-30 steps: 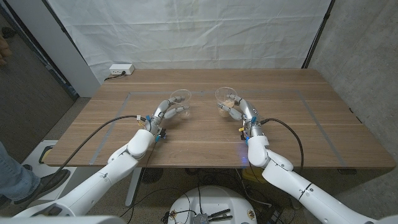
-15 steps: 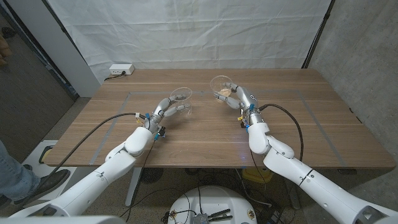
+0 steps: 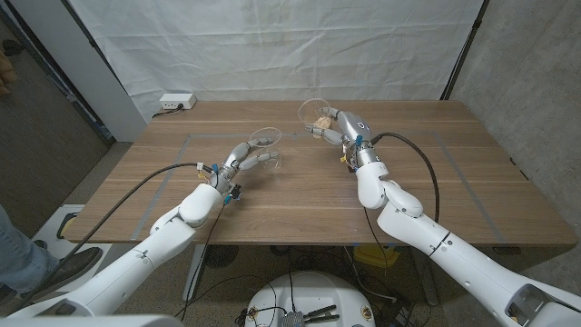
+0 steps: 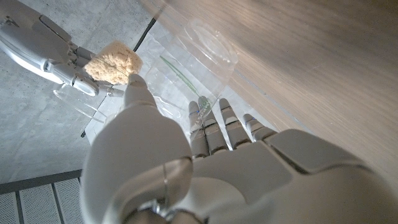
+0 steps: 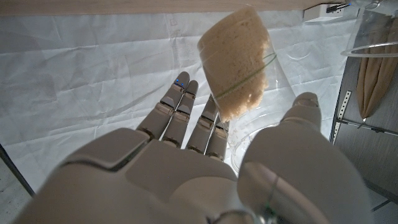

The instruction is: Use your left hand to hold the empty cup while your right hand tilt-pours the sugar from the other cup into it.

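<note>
Left hand [image 3: 243, 161] grips the clear, empty plastic cup [image 3: 265, 142] held above the wooden worktop [image 3: 300, 204]; right hand [image 3: 339, 127] clamps a matching clear plastic cup of pale sugar [image 3: 316, 116], lifted and tipped with its mouth toward the empty one, the two cups well apart. For a clean pour the right hand should bring its rim over the empty cup's mouth before tipping further. Tilt slowly, left grip firm, or sugar likely lands on the wood
</note>
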